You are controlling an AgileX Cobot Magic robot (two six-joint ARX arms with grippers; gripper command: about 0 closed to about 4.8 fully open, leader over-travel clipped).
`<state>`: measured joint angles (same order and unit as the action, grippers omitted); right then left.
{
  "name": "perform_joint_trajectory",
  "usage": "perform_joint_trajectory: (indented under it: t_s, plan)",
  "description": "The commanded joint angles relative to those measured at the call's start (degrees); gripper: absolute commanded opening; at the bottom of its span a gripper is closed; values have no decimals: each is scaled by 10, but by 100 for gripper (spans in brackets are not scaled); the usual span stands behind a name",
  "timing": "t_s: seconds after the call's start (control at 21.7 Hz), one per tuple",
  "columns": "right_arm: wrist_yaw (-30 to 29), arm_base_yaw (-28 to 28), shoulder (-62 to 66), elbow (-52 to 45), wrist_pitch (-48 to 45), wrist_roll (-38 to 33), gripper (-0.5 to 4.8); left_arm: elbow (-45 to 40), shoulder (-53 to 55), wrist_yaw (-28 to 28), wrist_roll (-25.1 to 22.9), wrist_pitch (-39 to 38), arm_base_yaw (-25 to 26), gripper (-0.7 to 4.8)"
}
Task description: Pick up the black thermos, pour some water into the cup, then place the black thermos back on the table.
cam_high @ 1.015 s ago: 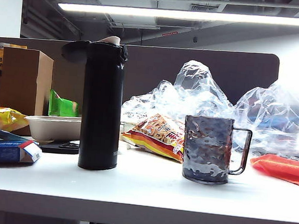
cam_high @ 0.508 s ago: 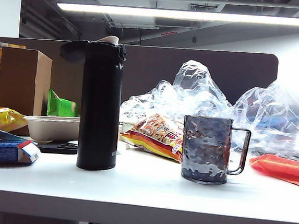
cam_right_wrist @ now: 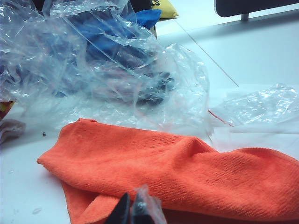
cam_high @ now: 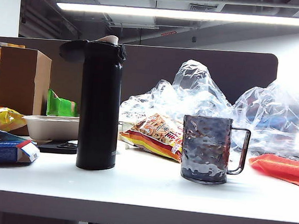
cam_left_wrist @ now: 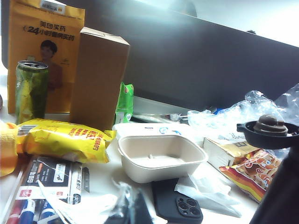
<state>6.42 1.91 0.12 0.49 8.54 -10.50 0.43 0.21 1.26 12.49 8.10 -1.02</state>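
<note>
The black thermos point(cam_high: 100, 107) stands upright on the white table point(cam_high: 147, 195), left of centre, its flip lid point(cam_high: 73, 50) hinged open. The dimpled grey-blue cup point(cam_high: 206, 148) stands to its right, handle pointing right, a clear gap between them. Neither gripper shows in the exterior view. My left gripper point(cam_left_wrist: 133, 210) is shut and empty, low over the clutter on the left, with the thermos point(cam_left_wrist: 282, 186) off to one side. My right gripper point(cam_right_wrist: 135, 210) is shut and empty, just over an orange cloth point(cam_right_wrist: 187, 172).
Left of the thermos lie a beige food tray point(cam_high: 51, 127), a black phone point(cam_left_wrist: 177, 205), a yellow packet point(cam_left_wrist: 65, 140), a cardboard box point(cam_high: 24, 80) and a blue box point(cam_high: 5, 146). A snack bag point(cam_high: 155, 133) and crumpled clear plastic point(cam_high: 203, 90) sit behind the cup. The orange cloth point(cam_high: 286, 168) is at the right.
A dark shape at the left edge of the exterior view has gone out of sight. The thermos and the cup have stayed where they stood.
</note>
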Motion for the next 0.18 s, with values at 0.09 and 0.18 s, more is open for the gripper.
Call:
perform_joint_trajectory:
  t_s: [0.09, 0.18]
  plan:
    - [1, 0, 0, -2, -7, 0, 19, 1, 0, 1, 0, 5, 2, -4]
    - [1, 0, 0, -2, -7, 0, 19, 1, 0, 1, 0, 5, 2, -4]
